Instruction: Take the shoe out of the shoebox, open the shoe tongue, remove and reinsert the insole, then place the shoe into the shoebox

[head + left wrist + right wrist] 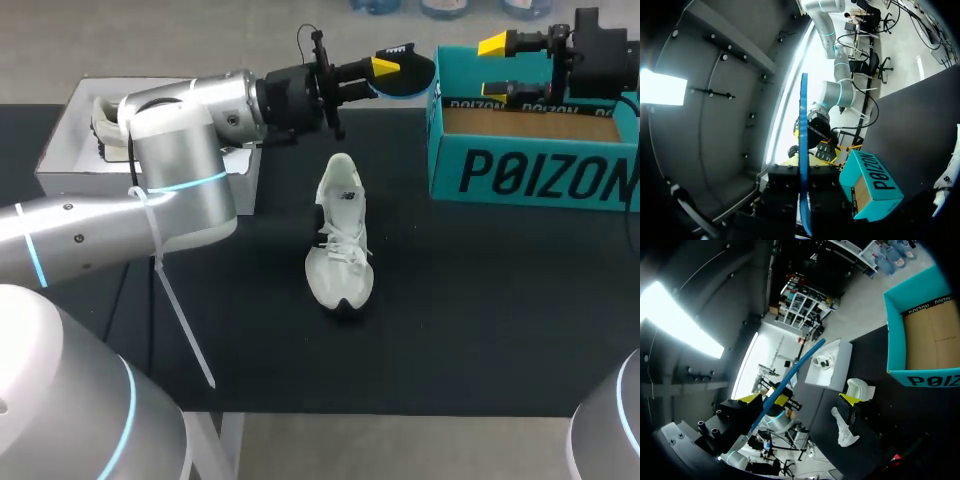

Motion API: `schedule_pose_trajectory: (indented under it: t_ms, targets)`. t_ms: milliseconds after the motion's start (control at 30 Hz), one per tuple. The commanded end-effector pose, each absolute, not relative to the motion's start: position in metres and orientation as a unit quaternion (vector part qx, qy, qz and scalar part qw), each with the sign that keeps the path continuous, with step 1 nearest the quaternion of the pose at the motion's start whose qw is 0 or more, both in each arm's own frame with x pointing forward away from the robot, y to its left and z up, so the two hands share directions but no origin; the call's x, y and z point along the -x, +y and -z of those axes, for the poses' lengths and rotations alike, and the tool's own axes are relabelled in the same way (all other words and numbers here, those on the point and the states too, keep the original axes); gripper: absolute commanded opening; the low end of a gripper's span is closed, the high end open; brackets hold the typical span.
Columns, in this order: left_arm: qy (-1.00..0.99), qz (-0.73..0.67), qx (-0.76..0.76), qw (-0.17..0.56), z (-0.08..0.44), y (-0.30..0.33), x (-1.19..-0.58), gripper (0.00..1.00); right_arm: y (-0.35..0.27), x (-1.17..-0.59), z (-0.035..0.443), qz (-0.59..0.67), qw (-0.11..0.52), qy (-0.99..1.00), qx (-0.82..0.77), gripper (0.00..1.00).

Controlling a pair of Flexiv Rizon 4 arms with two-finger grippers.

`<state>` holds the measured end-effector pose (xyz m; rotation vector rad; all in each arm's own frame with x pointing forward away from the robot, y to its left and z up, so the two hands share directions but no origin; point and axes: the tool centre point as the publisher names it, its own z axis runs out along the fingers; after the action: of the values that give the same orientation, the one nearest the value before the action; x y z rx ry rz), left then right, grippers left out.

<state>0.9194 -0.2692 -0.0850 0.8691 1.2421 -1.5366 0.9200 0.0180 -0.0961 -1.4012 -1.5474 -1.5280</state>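
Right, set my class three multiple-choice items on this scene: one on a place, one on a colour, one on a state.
1. Where is the laced shoe?
A. inside a box
B. on the table
C. held in the air

2. What colour is the insole?
A. red
B. green
C. blue

3. How is the right gripper?
A. open
B. shut on the shoe
C. shut on the insole

Answers:
1 B: it lies flat on the black tabletop, outside any box.
2 C: the piece clamped in the left gripper is blue.
3 A: its yellow tips stand wide apart.
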Motion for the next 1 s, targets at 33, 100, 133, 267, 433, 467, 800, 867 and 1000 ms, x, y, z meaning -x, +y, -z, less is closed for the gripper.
schedule_pose_trajectory:
  t_ms: [33,100,133,267,433,467,800,867,1000]
  targets:
    - [0.533,0.691,-0.329,0.361,0.066,-0.272,-0.923,0.0,0.02,-0.919,0.099,0.577,0.271,-0.582,0.505,1.0]
    - [0.542,0.706,-0.331,0.313,0.054,-0.271,-0.926,0.0,0.019,-0.918,0.102,0.579,0.272,-0.583,0.5,1.0]
    - [0.55,0.727,-0.316,0.263,0.051,-0.27,-0.925,0.0,0.018,-0.917,0.103,0.58,0.273,-0.582,0.501,1.0]
    - [0.576,0.765,-0.244,0.152,0.037,-0.267,-0.928,0.0,0.013,-0.917,0.105,0.582,0.273,-0.573,0.507,1.0]
    - [0.6,0.78,-0.174,0.042,0.035,-0.259,-0.926,0.0,0.008,-0.918,0.108,0.579,0.271,-0.57,0.516,1.0]
    - [0.608,0.775,-0.17,0.011,0.039,-0.258,-0.923,0.0,0.007,-0.918,0.108,0.579,0.271,-0.57,0.516,1.0]
    - [0.666,0.731,-0.09,-0.118,0.045,-0.258,-0.906,0.0,0.006,-0.921,0.106,0.575,0.268,-0.572,0.52,1.0]
    - [0.666,0.731,-0.09,-0.118,0.045,-0.258,-0.906,0.0,0.006,-0.922,0.106,0.576,0.267,-0.571,0.521,1.0]
    - [0.666,0.731,-0.09,-0.118,0.045,-0.258,-0.906,0.0,0.007,-0.921,0.107,0.575,0.263,-0.573,0.521,1.0]
